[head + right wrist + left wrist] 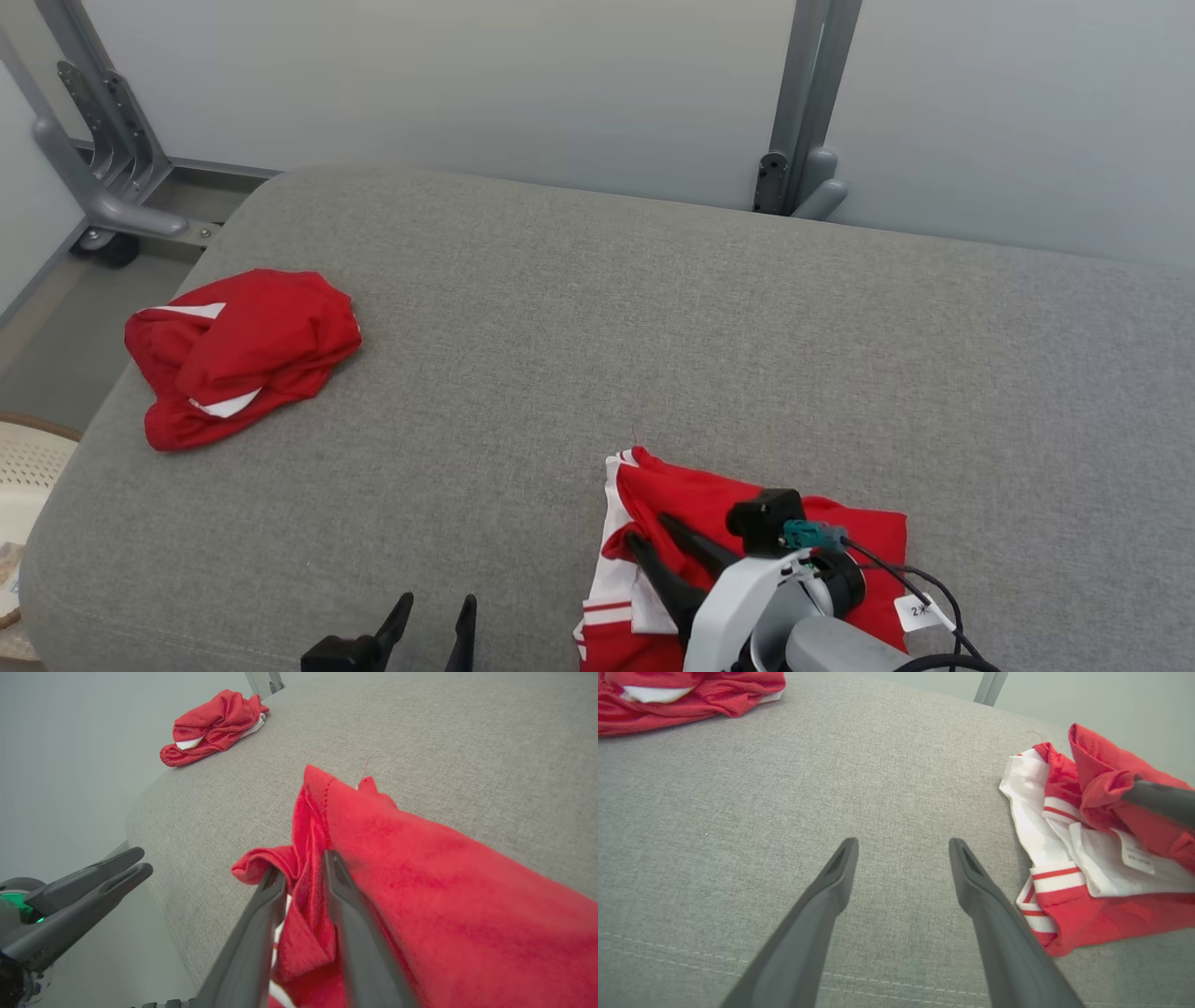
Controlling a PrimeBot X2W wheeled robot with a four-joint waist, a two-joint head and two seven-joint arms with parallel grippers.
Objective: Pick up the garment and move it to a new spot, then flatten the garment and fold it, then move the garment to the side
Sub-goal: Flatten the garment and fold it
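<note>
Straddling a fold of the red garment (709, 495) at the near edge of the cushion (653, 308).
Head view: right pincer (644, 527) on the garment; cable tag (920, 611) reads "2", rest unclear. Left wrist view: left pincer (903, 847) spread wide, empty; white care label (1136, 856), print illegible. Right wrist view: cloth between the right fingers; clamped or loose, cannot tell.

On the cushion (597, 308), the garment (691, 495) lies close before me at five o'clock, a fold of it between the fingers of my right gripper (652, 530). My left gripper (434, 621) sits beside it at seven o'clock. The other garment (238, 350) lies well apart at ten o'clock.
</note>
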